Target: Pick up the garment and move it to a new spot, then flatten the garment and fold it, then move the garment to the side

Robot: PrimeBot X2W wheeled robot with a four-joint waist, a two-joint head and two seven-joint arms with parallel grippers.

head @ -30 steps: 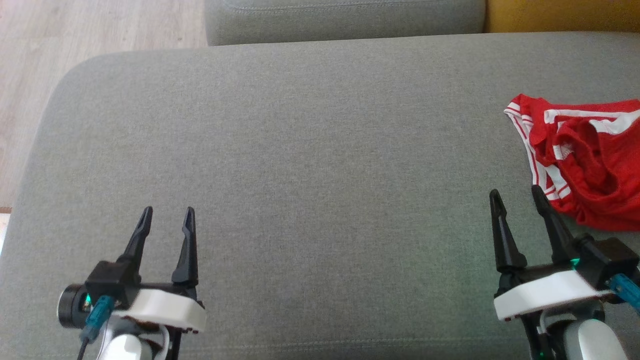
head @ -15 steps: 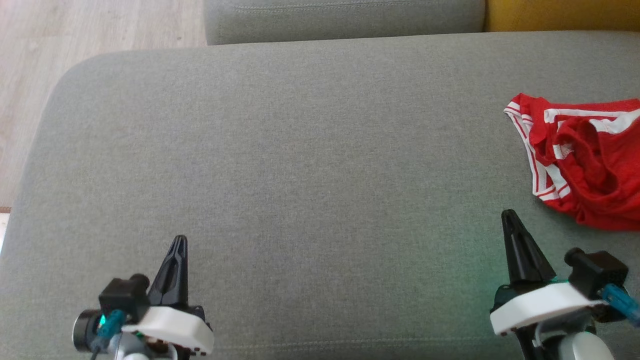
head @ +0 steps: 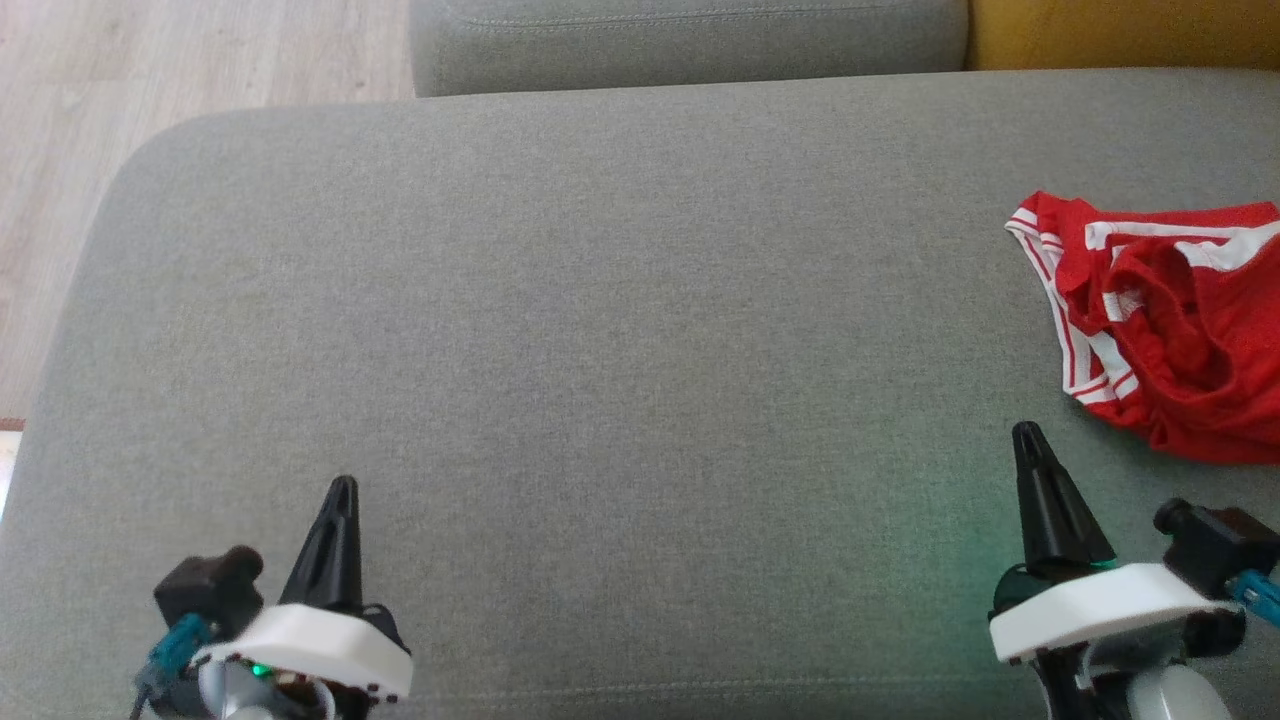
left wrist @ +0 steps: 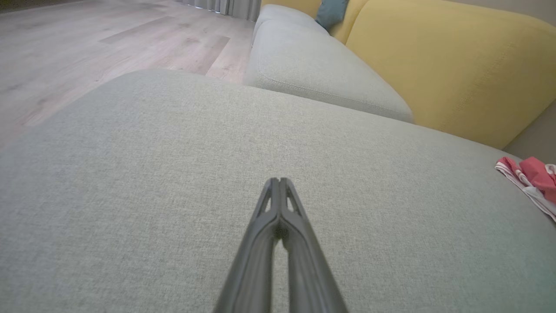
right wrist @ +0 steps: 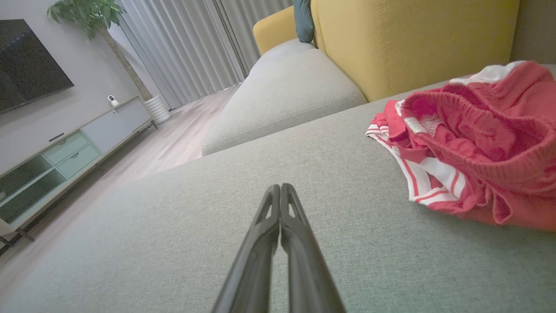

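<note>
The garment is a crumpled pair of red shorts with white stripes, lying at the right edge of the grey cushion. It appears large at the right of the right wrist view as the garment, and as a small red patch, the garment, at the far right of the left wrist view. My right gripper is shut, empty, just below and left of the shorts, apart from them. My left gripper is shut, empty, at the lower left above bare cushion. Both pairs of fingers press together in the wrist views: left gripper, right gripper.
A second grey cushion lies beyond the far edge, with a yellow sofa back beside it. Wooden floor runs past the cushion's left edge. A TV stand, curtains and a plant stand far off.
Both grippers have shut from open and pulled back toward the bottom of the head view. The garment has not moved.
</note>
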